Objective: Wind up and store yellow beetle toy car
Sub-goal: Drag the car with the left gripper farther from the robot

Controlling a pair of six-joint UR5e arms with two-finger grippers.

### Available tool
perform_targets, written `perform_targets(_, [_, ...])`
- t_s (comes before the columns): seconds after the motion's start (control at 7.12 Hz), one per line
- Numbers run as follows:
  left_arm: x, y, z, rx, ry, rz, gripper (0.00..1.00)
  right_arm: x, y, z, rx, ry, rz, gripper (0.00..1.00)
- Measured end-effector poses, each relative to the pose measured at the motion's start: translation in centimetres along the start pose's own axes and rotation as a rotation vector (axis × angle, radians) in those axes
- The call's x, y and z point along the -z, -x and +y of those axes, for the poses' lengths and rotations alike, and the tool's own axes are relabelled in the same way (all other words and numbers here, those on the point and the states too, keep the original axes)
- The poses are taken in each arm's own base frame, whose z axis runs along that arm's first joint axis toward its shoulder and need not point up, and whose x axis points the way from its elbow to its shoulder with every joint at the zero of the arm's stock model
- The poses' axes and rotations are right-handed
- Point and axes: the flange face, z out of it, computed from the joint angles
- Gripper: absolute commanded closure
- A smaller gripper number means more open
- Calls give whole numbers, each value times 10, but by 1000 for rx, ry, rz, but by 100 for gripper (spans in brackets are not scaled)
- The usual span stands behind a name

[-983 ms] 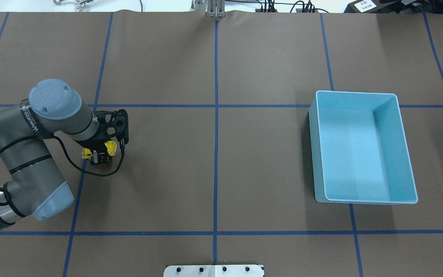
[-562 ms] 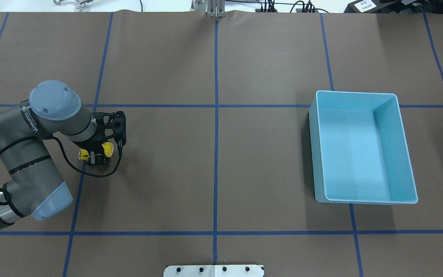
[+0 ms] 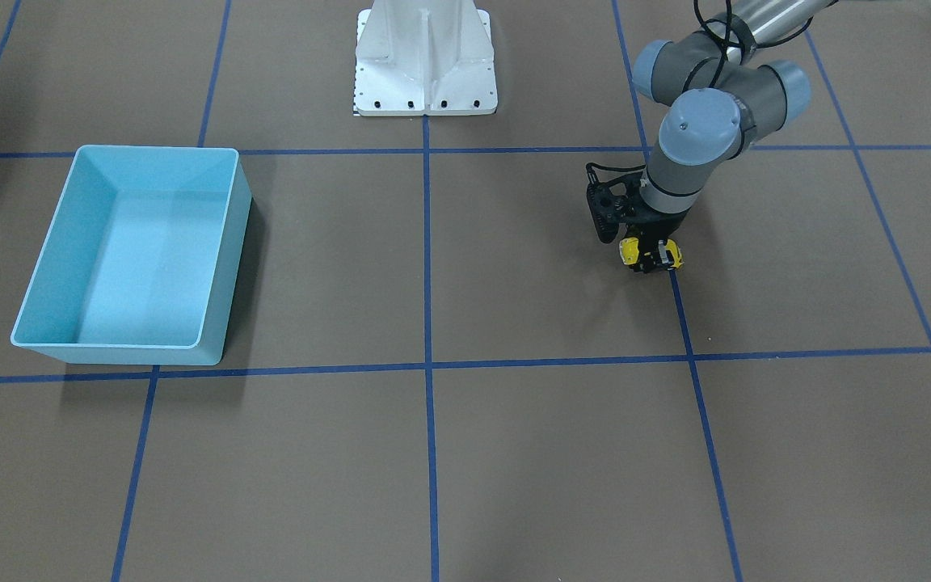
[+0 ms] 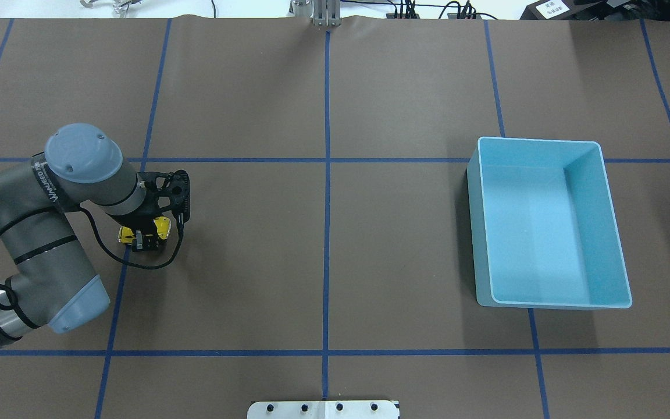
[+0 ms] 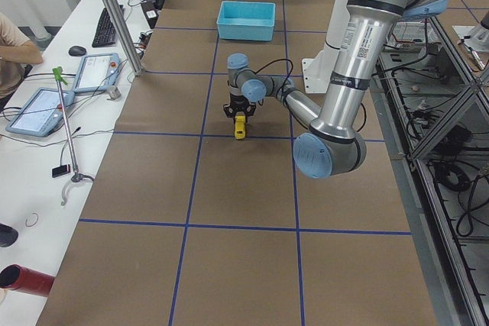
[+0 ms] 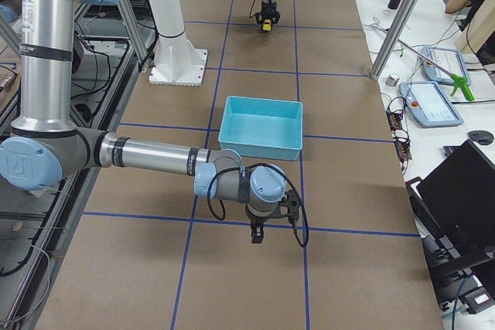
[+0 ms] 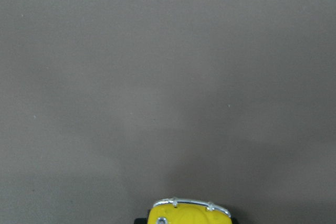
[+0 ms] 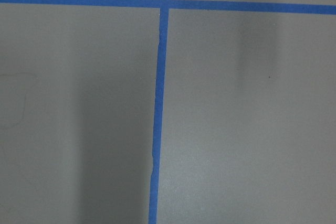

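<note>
Well apart from car (image 4: 163, 226), light-blue bin (image 4: 473, 233)

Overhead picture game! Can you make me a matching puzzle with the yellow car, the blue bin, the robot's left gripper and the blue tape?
Things:
1. yellow beetle toy car
2. light-blue bin
3. left gripper
4. blue tape

Descriptions:
A. stands on the robot's right side of the table
B. pinched between two black jaws
C. makes a grid across the brown surface
D. points down, shut on a toy

Pairs: 1-B, 2-A, 3-D, 4-C.
</note>
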Motion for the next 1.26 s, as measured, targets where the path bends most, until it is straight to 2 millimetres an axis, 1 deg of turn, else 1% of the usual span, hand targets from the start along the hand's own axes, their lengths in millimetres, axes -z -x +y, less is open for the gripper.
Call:
perform_targets(0.42, [3, -2, -6, -57, -33, -12, 100, -1, -1, 1, -1, 2, 0, 0])
perform_targets(1.26, [-4, 2, 3, -103, -24, -17, 100, -1, -1, 1, -2, 2, 1, 0])
